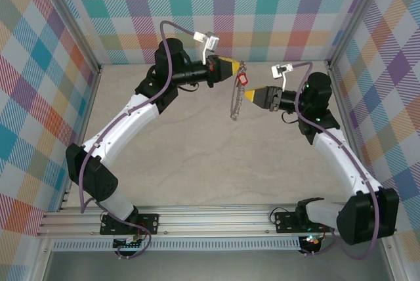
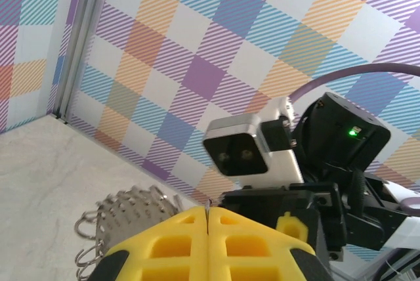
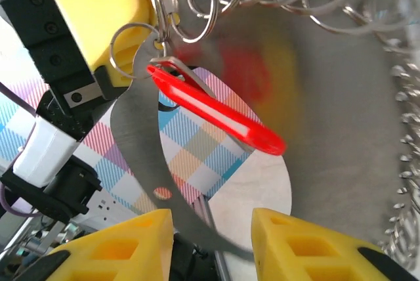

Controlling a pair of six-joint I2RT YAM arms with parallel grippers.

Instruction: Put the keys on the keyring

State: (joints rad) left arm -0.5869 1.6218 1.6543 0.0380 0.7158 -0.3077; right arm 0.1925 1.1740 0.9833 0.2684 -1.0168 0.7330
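Arms reach toward each other over the pale table (image 1: 197,150) in the top view. The left gripper (image 1: 235,70) is pressed together on the top of the keyring (image 1: 236,102), which hangs in the air from its tip as a flat metal plate edged with wire loops, seen nearly edge-on. The key (image 1: 241,79), marked by its red tag, sits on the ring just beside that tip. The right gripper (image 1: 249,92) points at the ring from the other side, close to its middle.

From the left wrist, the left gripper (image 2: 207,220) has its yellow fingers shut flat against each other. The keyring (image 2: 128,212) pokes out to their left as a bunch of wire loops. The right arm's wrist camera (image 2: 243,150) faces back, with the checked wall (image 2: 197,31) behind it.

From the right wrist, the right gripper (image 3: 211,220) stands spread, and a thin band of the keyring (image 3: 341,130) crosses the gap; I cannot tell whether it touches either finger. The red tag (image 3: 216,113) hangs from a small ring (image 3: 131,48), right beside one of the left gripper's yellow fingers (image 3: 98,5). Wire loops (image 3: 197,2) line the keyring's rim above.
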